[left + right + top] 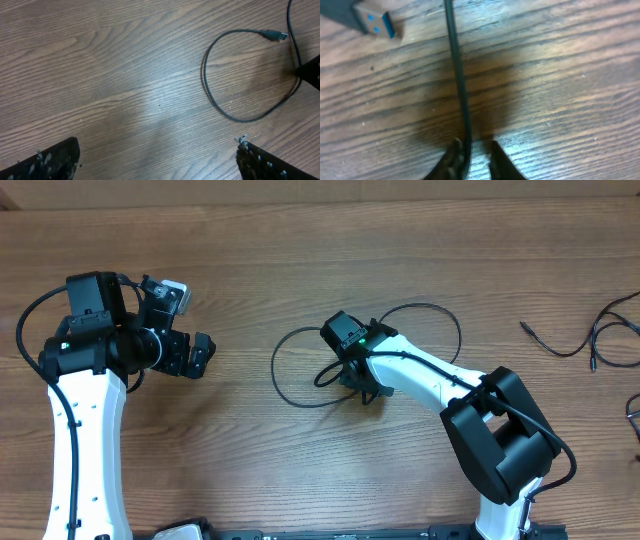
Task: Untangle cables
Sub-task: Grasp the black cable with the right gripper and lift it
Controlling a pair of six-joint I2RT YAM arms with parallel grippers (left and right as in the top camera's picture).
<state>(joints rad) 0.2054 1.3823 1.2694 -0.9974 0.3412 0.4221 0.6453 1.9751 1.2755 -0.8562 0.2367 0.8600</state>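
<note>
black cable [456, 55] sitting between narrow jaws of right gripper [474, 157], grip unclear; left gripper [159, 160] hanging open; other cables [560, 345] waiting; untangling barely starting.

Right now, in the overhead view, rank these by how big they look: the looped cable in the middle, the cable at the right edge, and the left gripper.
1. looped cable
2. left gripper
3. right-edge cable, cut off by the frame

Open wood between the arms; clutter to the right.
The table [240, 280] lies bare ahead of the left gripper [157, 155] up to the looped cable [460, 75]; the right gripper [475, 155] blocks that loop; more cables [592, 345] line the right edge.
</note>
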